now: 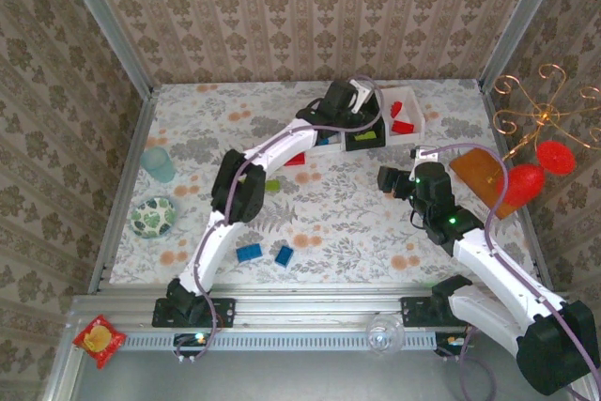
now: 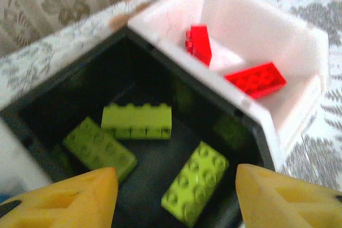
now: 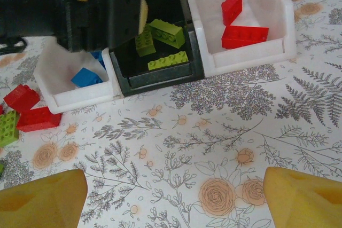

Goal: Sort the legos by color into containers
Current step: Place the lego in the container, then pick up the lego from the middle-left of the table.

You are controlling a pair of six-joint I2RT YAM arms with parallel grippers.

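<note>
Legos [image 2: 136, 121], lime green and studded, lie in the black tray [image 2: 96, 73].

"What stood around the table?"

"Walls [image 1: 310, 7] on three sides, papered in a beige-and-brown damask pattern. Metal posts [image 1: 113, 30] ran up the corners."

"And the surface?"

"The tabletop [image 1: 357, 232] was covered in a pale cloth printed with grey ferns and orange flowers. A metal rail [image 1: 310, 310] ran along its near edge. The light was soft and even."
</note>
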